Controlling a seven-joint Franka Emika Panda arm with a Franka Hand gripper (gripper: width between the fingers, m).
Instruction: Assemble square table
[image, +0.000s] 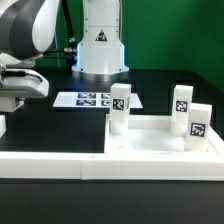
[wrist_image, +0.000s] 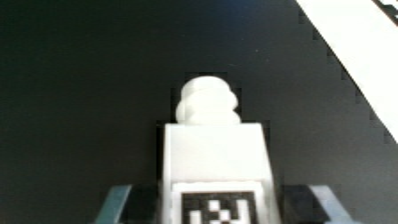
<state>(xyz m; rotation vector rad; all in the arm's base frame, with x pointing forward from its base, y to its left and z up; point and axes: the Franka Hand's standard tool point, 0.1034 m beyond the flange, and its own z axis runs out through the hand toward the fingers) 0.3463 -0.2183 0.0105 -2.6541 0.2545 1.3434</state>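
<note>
Hand (wrist_image: 214, 203) jaws are partly closed on one leg (wrist_image: 214, 150). In the wrist view a finger (wrist_image: 121, 206) stands against each side of the block near its tagged end, and the rounded peg points away from the hand over bare black bench (wrist_image: 89, 80). I judge it gripped, though the contact faces themselves are hidden.

In the exterior view the slab (image: 150, 143) lies at about four o'clock from the picture's centre. Three other legs stand upright on or just behind it: one (image: 120, 108) at the slab's ten o'clock corner, two (image: 181, 104) (image: 198, 124) towards its two o'clock side. I cannot tell if any is seated in a socket. The hand is well apart from the slab, at its nine o'clock, at the frame's edge. The marker board (image: 92, 100) lies at the slab's eleven o'clock, and the border wall (image: 45, 160) runs at its eight o'clock.

Risks, as I judge them:
- The grip sits low on the block, so the leg may tilt or slip during the carry.
- A tilted peg would miss or jam in the socket.
- The path to the slab passes the near standing leg, and a low carry could knock it over.
- Pressing down off-centre could shift the slab.
</note>
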